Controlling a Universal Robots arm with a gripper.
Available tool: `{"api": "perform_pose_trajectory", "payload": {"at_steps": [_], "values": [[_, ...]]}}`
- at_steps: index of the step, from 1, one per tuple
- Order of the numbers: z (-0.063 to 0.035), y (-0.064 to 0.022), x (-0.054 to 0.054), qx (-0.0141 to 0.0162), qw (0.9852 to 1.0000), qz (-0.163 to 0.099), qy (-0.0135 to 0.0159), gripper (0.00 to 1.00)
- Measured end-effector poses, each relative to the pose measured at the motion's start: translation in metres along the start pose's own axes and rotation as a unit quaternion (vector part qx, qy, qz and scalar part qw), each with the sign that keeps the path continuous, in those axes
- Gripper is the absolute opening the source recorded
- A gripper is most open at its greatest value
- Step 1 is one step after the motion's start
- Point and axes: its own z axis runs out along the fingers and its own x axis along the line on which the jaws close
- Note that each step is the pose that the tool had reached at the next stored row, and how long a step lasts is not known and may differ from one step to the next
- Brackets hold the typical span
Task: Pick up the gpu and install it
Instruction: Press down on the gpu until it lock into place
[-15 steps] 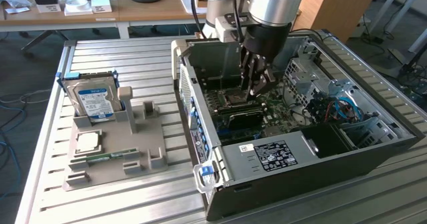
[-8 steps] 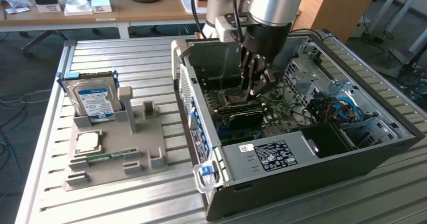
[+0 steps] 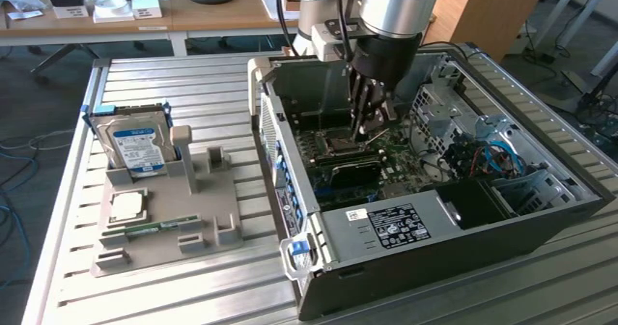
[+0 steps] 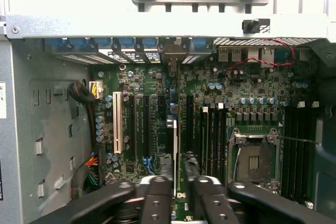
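My gripper [image 3: 368, 124] reaches down into the open computer case [image 3: 540, 202], just above the motherboard [image 3: 386, 162]. In the wrist view the gripper [image 4: 178, 179] is closing on the gpu [image 4: 174, 145]. The card is seen edge-on as a thin strip with its silver bracket end toward the case's rear wall. It stands among the long black expansion slots [image 4: 157, 124], beside the white slot [image 4: 117, 121]. I cannot tell whether its edge is fully in a slot. The CPU socket [image 4: 257, 161] lies to one side of the fingers [image 4: 191, 167].
On the slatted table at the exterior view's left stands a grey holder tray [image 3: 227, 220] with a blue-white labelled drive [image 3: 135, 145], a square chip [image 3: 129, 207] and a narrow memory stick [image 3: 155, 229]. Drive cages and cables [image 3: 493, 158] crowd the case's far side.
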Motion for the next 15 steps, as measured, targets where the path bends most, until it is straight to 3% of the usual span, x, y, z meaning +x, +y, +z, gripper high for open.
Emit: {"api": "perform_pose_trajectory", "payload": {"at_steps": [3,15], "values": [[0.0000,0.0000,0.0000,-0.0001,1.0000,0.000,0.0000,0.11],[0.0035,0.0024,-0.0011,-0.0006,1.0000,0.000,0.0001,0.11]]}}
